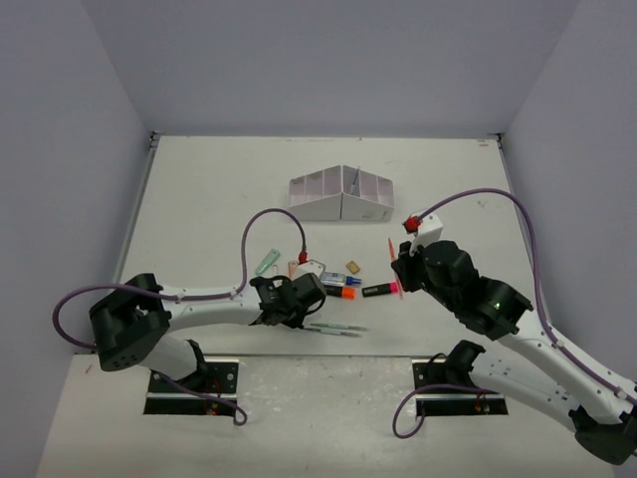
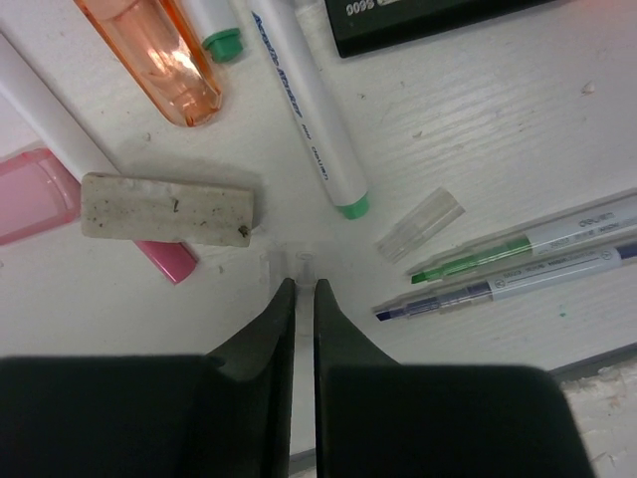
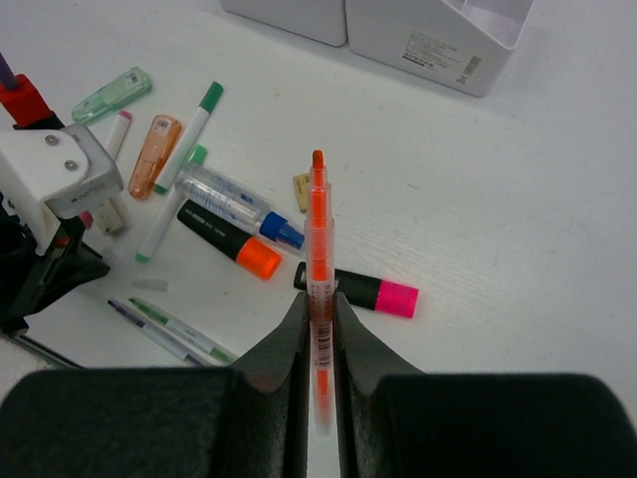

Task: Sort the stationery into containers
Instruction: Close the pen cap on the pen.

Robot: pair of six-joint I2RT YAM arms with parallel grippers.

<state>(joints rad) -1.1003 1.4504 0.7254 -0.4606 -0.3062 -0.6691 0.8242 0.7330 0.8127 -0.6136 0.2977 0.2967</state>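
Black fingers of my right gripper (image 3: 318, 304) are pinching an orange pen (image 3: 318, 229), which is pointing straight out beyond the fingertips. A barcode is showing on the barrel just above the jaws. Only this wrist view is giving me the label on the white organiser box (image 3: 428, 40), its print too small to read, and the black highlighter (image 3: 358, 292) with a pink end lying on the table (image 3: 518, 199) just past the fingertips.

My left gripper (image 2: 305, 289) is sitting closed on a small clear cap, its tips over bare table. Its wrist view is showing a grubby white eraser (image 2: 166, 209) lying just ahead to the left and another clear cap (image 2: 420, 225) ahead to the right. A green pen (image 2: 518, 247) and a blue pen (image 2: 498, 289) are lying side by side further right. Blue lettering on a white marker (image 2: 309, 110) is blurring past reading.

The overhead view is showing the box standing well apart from both grippers, toward the table's far side.
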